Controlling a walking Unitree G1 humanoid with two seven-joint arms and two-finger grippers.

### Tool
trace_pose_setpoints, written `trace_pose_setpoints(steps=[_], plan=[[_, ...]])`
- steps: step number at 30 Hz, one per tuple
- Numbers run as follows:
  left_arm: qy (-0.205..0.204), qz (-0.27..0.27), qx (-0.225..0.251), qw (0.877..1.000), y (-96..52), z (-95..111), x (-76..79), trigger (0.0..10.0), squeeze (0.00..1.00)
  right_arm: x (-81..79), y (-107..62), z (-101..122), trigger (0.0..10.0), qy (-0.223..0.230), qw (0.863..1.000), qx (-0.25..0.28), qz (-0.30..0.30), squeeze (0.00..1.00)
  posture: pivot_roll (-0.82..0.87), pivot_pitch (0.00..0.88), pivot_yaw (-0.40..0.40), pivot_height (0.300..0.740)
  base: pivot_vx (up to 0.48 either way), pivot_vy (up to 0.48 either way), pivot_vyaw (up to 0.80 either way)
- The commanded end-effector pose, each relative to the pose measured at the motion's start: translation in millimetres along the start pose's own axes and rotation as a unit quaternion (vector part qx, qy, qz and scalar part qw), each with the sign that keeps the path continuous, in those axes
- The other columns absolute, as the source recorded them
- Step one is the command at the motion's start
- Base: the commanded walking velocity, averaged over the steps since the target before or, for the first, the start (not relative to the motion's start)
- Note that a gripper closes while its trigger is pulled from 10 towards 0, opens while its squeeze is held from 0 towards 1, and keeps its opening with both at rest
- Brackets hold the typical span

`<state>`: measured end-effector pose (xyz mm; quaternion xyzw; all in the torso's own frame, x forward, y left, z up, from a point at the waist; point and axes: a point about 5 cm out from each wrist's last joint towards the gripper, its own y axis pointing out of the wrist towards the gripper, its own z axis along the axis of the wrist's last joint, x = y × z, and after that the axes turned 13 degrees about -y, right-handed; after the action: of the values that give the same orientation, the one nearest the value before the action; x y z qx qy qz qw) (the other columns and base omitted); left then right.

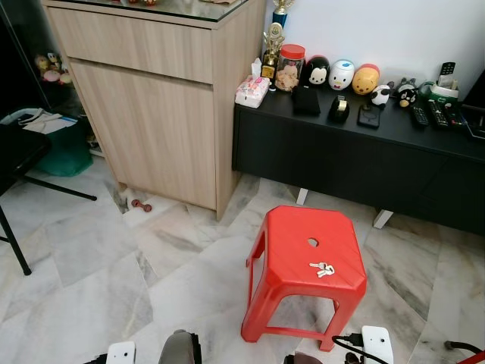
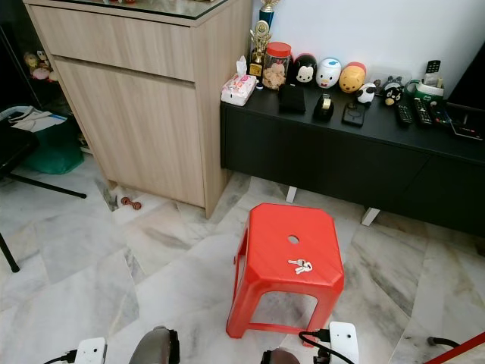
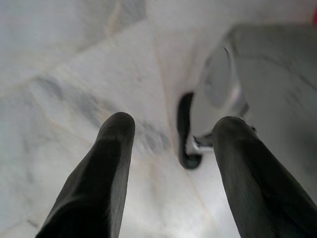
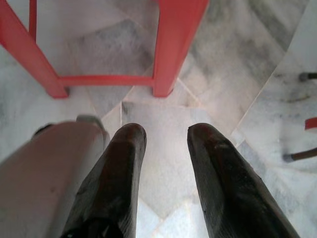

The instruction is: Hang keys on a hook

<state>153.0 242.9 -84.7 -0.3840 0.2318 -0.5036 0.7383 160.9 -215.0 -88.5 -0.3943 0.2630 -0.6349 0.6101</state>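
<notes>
Down at the left gripper (image 3: 171,144): both black fingers (image 3: 101,173) are spread apart with nothing between them, pointing at pale marble floor (image 3: 74,74). A grey foot-like part of the robot's own body sits just past the tips, blurred.

Over to the right gripper (image 4: 166,136): also open, empty, its fingers (image 4: 121,163) hanging low over the floor. Just ahead of them stand the legs and lower crossbar of the red stool (image 4: 168,44).

Up to the head camera now. The stool (image 1: 303,265) stands on the marble floor (image 1: 91,250) right in front of the robot, and there are the keys (image 1: 323,268), a small silvery bunch lying flat on the seat, just this side of the round hole in its middle. Nothing is touching them.

Behind the stool runs a low black cabinet (image 1: 356,167) along the white wall. On its top: a row of round cartoon figures (image 1: 341,74), a jar with a red lid (image 1: 289,67), a tissue pack (image 1: 252,91), remote controls (image 1: 428,114) and a few dark small items. A small trophy (image 1: 272,47) stands at its left end, beside a tall wooden cupboard (image 1: 151,98). Far left, a black chair leg (image 1: 15,243) and a green bin (image 1: 64,152) with papers on top of it.
</notes>
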Motion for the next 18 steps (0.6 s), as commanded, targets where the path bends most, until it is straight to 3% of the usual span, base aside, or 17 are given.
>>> trace_pose_setpoints(steps=[1, 5, 8, 9, 10, 11, 14, 16, 17, 18], plan=[[0.015, 0.008, 0.012, 1.000, -0.1, 1.0, 0.6, 10.0, 0.00, 2.8, -0.3, 0.5, 10.0, 0.010, 1.000, 0.006, -0.008, 0.00, 0.01, 0.030, -0.095, 0.639, 0.000, 0.000, 0.00], [0.027, 0.013, 0.030, 0.999, -0.3, 4.5, 0.3, 10.0, 0.00, 2.8, -0.3, 0.6, 10.0, 0.012, 1.000, 0.006, -0.009, 0.00, 0.01, 0.030, -0.095, 0.639, 0.000, 0.000, 0.00], [0.010, 0.016, 0.054, 0.998, -1.0, 7.6, 0.5, 10.0, 0.00, 3.0, -0.4, 1.0, 10.0, 0.018, 1.000, 0.011, -0.012, 0.00, 0.01, 0.033, -0.095, 0.639, 0.000, 0.000, 0.00], [0.008, 0.001, 0.097, 0.995, -0.8, 18.5, 9.1, 10.0, 0.00, 3.2, -0.5, 1.0, 10.0, 0.018, 1.000, 0.012, -0.012, 0.00, 0.01, 0.033, -0.095, 0.639, 0.000, 0.000, 0.00], [0.008, -0.030, 0.176, 0.984, -2.3, 42.1, 25.0, 10.0, 0.00, 3.4, -0.6, 1.4, 10.0, 0.020, 1.000, 0.015, -0.015, 0.00, 0.01, 0.033, -0.095, 0.639, 0.000, 0.000, 0.00], [0.014, -0.047, 0.209, 0.977, -3.7, 53.5, 32.4, 10.0, 0.00, 3.7, -0.6, 1.5, 10.0, 0.021, 1.000, 0.016, -0.015, 0.00, 0.01, 0.035, -0.096, 0.639, 0.000, 0.000, 0.00], [0.014, -0.069, 0.255, 0.964, -6.7, 73.5, 39.3, 10.0, 0.00, 3.8, -0.6, 2.0, 10.0, 0.020, 1.000, 0.018, -0.014, 0.00, 0.01, 0.035, -0.096, 0.639, 0.000, 0.000, 0.00], [0.014, -0.069, 0.255, 0.964, -6.7, 73.5, 39.3, 10.0, 0.00, 3.8, -0.6, 2.0, 10.0, 0.020, 1.000, 0.018, -0.014, 0.00, 0.01, 0.035, -0.096, 0.639, 0.000, 0.000, 0.00], [0.019, -0.090, 0.310, 0.946, -14.0, 95.2, 44.0, 10.0, 0.00, 4.0, -0.6, 2.1, 10.0, 0.021, 1.000, 0.020, -0.013, 0.00, 0.01, 0.036, -0.095, 0.639, 0.000, 0.000, 0.00], [0.023, -0.093, 0.319, 0.943, -15.7, 98.6, 44.4, 10.0, 0.00, 4.1, -0.6, 2.3, 10.0, 0.021, 1.000, 0.020, -0.013, 0.00, 0.01, 0.035, -0.095, 0.639, 0.000, 0.000, 0.00]])
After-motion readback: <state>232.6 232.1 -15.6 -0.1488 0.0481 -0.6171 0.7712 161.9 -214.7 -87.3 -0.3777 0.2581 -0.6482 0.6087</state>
